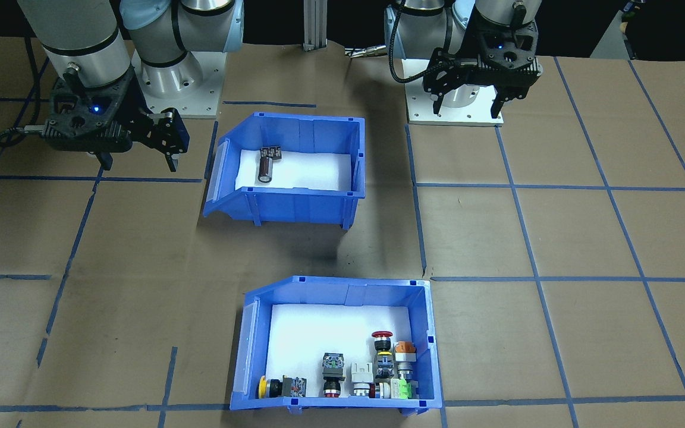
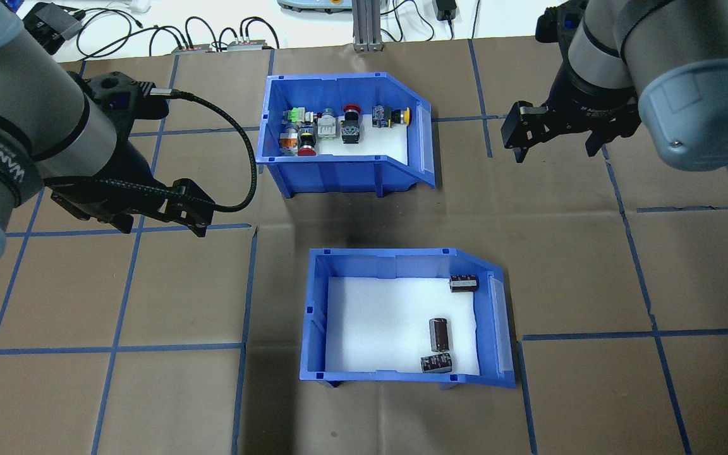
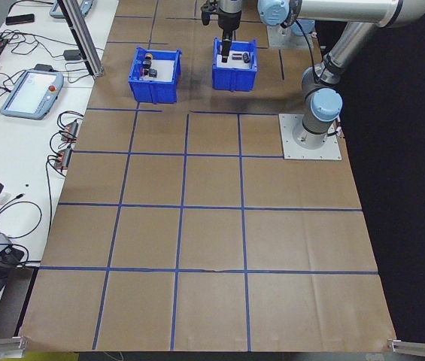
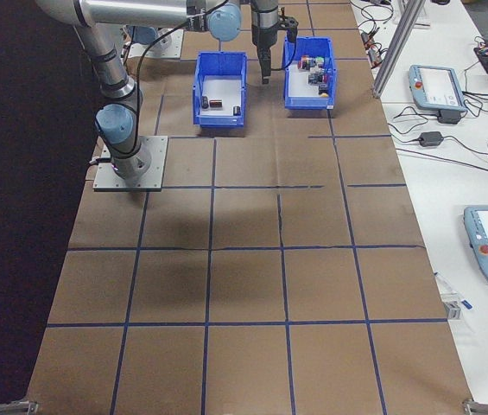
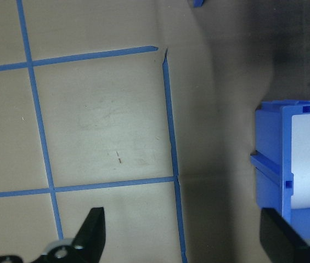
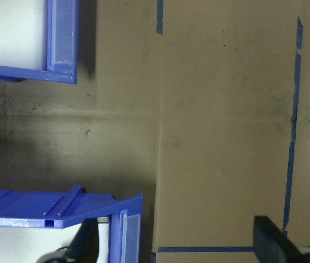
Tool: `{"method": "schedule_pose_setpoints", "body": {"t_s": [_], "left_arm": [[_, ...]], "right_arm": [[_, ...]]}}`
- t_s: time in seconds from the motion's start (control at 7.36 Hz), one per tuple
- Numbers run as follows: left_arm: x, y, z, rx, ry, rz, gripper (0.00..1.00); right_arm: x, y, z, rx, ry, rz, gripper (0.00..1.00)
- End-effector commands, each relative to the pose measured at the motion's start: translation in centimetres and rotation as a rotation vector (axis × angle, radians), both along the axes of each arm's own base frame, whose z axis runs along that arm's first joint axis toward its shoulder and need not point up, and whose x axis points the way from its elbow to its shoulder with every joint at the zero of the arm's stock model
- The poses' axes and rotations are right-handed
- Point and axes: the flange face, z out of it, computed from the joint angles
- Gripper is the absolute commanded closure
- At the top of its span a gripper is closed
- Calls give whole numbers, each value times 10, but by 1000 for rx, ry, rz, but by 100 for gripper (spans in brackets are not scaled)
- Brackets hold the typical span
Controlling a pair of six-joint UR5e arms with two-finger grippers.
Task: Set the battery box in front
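Overhead exterior: battery box (image 2: 402,319) sits on the robot's side of the table, nearer than the switch bin (image 2: 345,142); dark cylinders (image 2: 440,333) lie loose on white foam by its sloped open end. Left gripper (image 2: 160,222) hangs off to its left w/ fingers spread, holding nothing; right gripper (image 2: 553,142) beside the switch bin, also spread & empty.
Front-facing: box (image 1: 289,172) looks like stiff moulded plastic, few contents, so we judge it light; smooth walls prob. slippery.
Left wrist: box corner (image 5: 292,159) just right of the open fingers, not touching.
Right wrist: both bins' sloped ends in view, fingers apart.
Grip pt: we'd pinch the straight back or side wall at the rim; keep level so cylinders don't roll.
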Motion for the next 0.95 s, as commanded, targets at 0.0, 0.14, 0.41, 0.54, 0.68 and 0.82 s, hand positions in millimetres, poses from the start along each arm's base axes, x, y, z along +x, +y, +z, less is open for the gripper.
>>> {"method": "schedule_pose_setpoints", "body": {"t_s": [0.0, 0.14, 0.41, 0.54, 0.68, 0.82], "left_arm": [[1, -12, -10, -24, 6, 83, 0], [0, -14, -16, -15, 7, 132, 1], [-9, -3, -34, 24, 16, 444, 1], [-11, 12, -54, 47, 24, 543, 1], [-22, 21, -66, 62, 89, 689, 1], [-34, 42, -78, 84, 84, 825, 2]], "right_arm": [[2, -5, -3, 6, 6, 137, 0], [2, -11, -10, 16, 11, 202, 0], [5, -42, -21, 37, 12, 268, 0], [8, -63, -26, 44, 12, 391, 0], [17, -79, -27, 44, 17, 528, 0], [45, -94, -28, -1, 32, 627, 0]]}}
